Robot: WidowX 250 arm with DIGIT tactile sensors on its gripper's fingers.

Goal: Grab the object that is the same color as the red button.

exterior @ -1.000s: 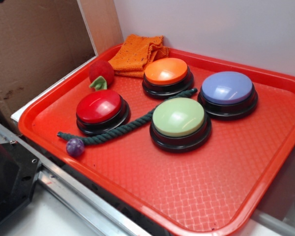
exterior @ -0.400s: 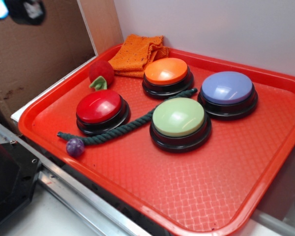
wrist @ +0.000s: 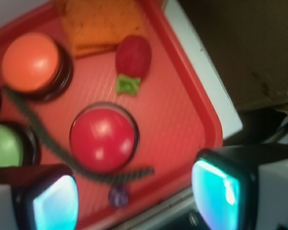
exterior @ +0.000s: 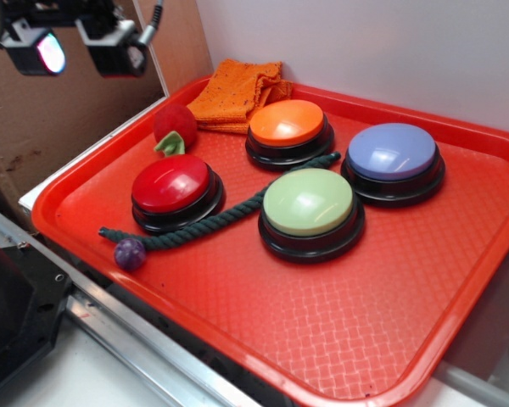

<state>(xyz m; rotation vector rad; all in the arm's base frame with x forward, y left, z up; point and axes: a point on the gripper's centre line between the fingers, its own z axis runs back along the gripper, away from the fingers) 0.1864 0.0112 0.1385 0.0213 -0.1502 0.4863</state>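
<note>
Red tray [exterior: 339, 339] holds everything. Red button [exterior: 170, 183] sits near-left on it, green rope [exterior: 212, 222] curling round its near side. Red plush fruit [exterior: 176, 124] lies just beyond the button by the tray's far-left rim, beside the orange cloth [exterior: 237, 89], green leaf pointing toward the button. Gripper [exterior: 76, 47] hangs high above the far-left corner, fingers [wrist: 53, 201] spread apart, empty. Fruit looks soft, light, squashy; pinch across the round body, not the leaf.
</note>
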